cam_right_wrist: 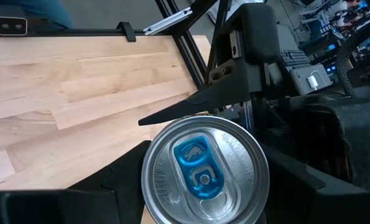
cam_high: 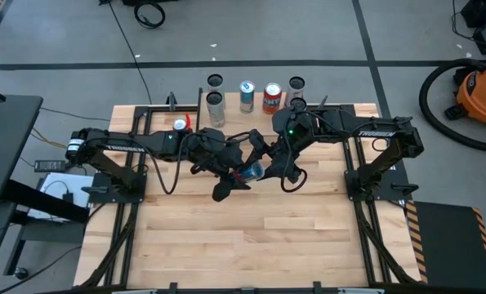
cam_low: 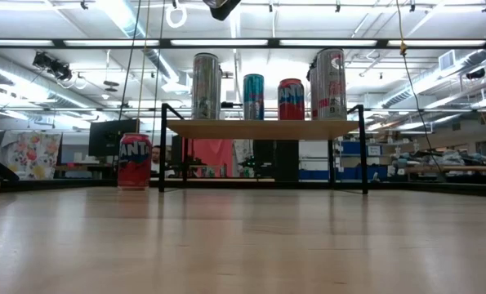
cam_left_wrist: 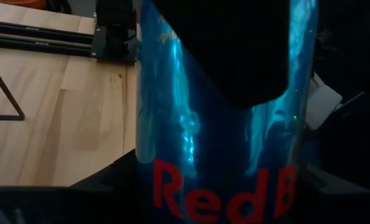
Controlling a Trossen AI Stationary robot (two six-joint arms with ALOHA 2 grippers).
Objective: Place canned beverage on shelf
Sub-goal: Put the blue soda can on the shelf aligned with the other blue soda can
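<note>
A blue Red Bull can (cam_high: 249, 171) hangs in the air over the middle of the table, between both grippers. My left gripper (cam_high: 239, 169) reaches it from the table's left and my right gripper (cam_high: 260, 167) from the right; each is shut on it. The right wrist view shows the can's silver top (cam_right_wrist: 203, 168) end-on. The shelf (cam_low: 263, 128) stands on thin black legs at the table's far edge. It carries several upright cans. My left gripper pinches the can's blue side wall at the red lettering (cam_left_wrist: 172, 186), one finger (cam_left_wrist: 110, 183) on each side, coming from the table's left. The can is clear of the table. My right gripper pinches the can near its top end (cam_right_wrist: 157, 155) between its two fingers (cam_right_wrist: 104, 183), coming from the table's right and slanting down. The can's top faces back along the fingers. The can is lifted clear of the table.
A red can (cam_low: 134, 161) stands on the table just left of the shelf. The cans on the shelf (cam_high: 247, 95) are spread along most of its length. The near half of the wooden tabletop (cam_high: 259, 245) is bare. Each arm's base frame stands at its own side of the table.
</note>
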